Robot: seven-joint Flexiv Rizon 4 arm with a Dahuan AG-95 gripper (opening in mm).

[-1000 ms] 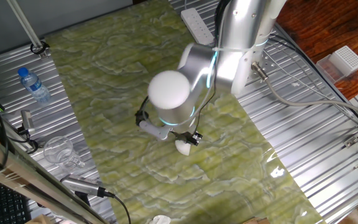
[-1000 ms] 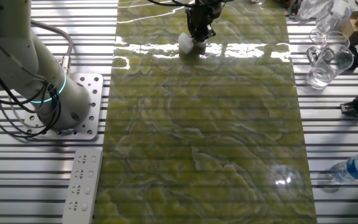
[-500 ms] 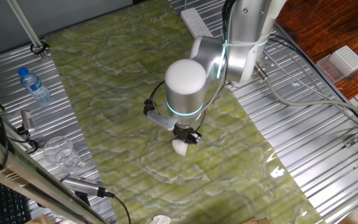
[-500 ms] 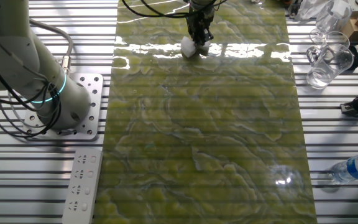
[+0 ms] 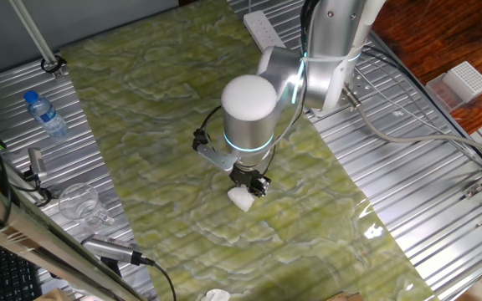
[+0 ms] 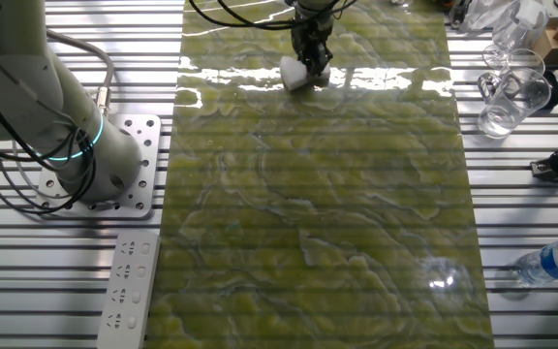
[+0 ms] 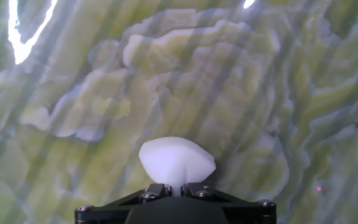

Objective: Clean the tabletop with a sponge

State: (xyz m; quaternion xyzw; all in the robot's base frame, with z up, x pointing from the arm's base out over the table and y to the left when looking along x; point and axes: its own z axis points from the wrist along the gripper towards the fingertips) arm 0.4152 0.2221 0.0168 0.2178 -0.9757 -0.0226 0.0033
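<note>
Claw pinched narrow on sponge, sponge pressed to tabletop

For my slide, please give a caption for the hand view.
Gripper pinches the white sponge above the yellow-green tabletop.

This is a robotics lab bench rather than a home or kitchen. The table is built of ribbed grey metal panels, with the arm's base bolted to a perforated mounting plate. A white power strip lies on the panels, and cables trail across them. Clear glass beakers and a plastic water bottle stand at the edges.
</note>
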